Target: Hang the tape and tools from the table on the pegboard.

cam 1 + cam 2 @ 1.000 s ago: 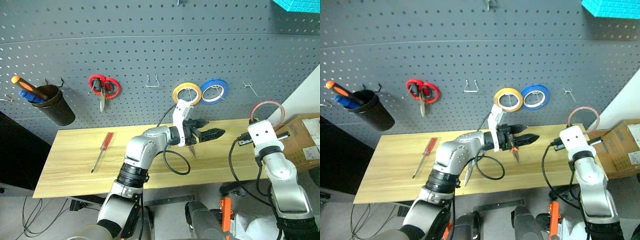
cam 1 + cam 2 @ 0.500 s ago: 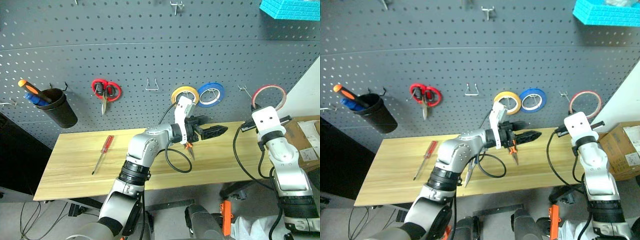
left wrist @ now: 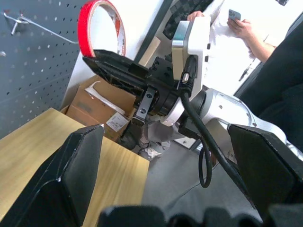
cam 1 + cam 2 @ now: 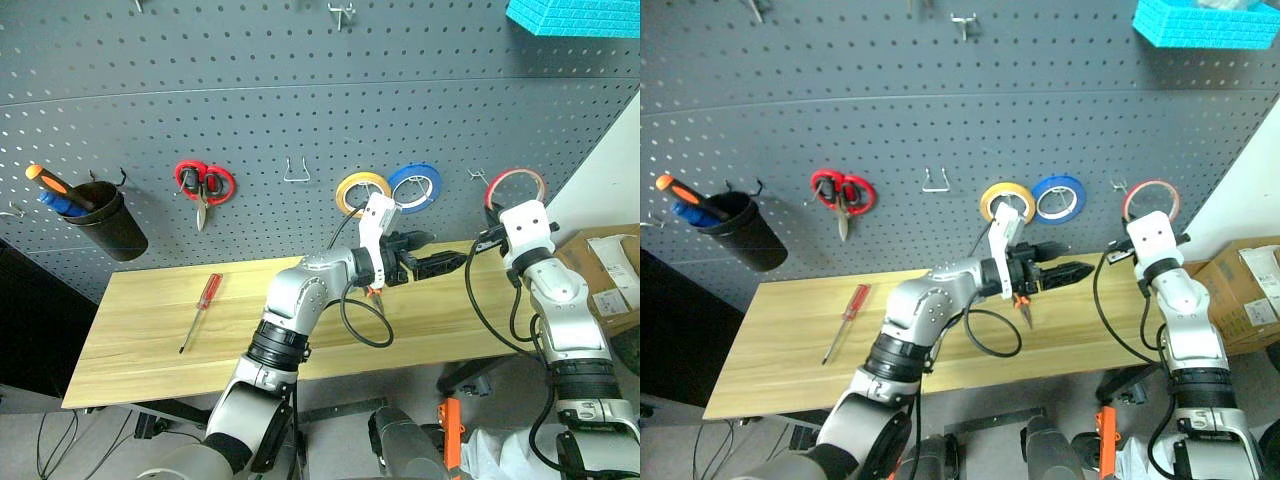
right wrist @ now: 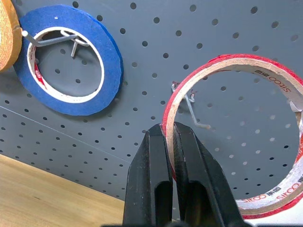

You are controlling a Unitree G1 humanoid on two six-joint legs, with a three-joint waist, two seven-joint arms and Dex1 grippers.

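My right gripper (image 5: pixel 169 142) is shut on the lower rim of the red tape (image 5: pixel 222 66) and holds the roll upright close in front of the pegboard (image 4: pixel 300 90). A metal hook (image 5: pixel 191 106) shows through the ring's opening. In the head view the tape (image 4: pixel 516 186) hangs at the board's right end. My left gripper (image 4: pixel 440 262) points right over the table (image 4: pixel 150 340), open and empty. The orange-and-black pliers (image 4: pixel 377 297) lie under its wrist. The red-handled screwdriver (image 4: pixel 201 310) lies on the table's left part.
On the board hang a black cup (image 4: pixel 112 220) holding an orange-handled screwdriver, red scissors (image 4: pixel 203 186), an empty hook (image 4: pixel 295 170), a yellow roll (image 4: pixel 360 190) and a blue roll (image 4: pixel 415 185). A cardboard box (image 4: pixel 605 280) stands at the right. A person (image 3: pixel 246 33) stands beyond.
My right gripper has carried the red tape up and forward, closer to the hook on the pegboard. The left arm has moved slightly up and to the right. The camera view has shifted.
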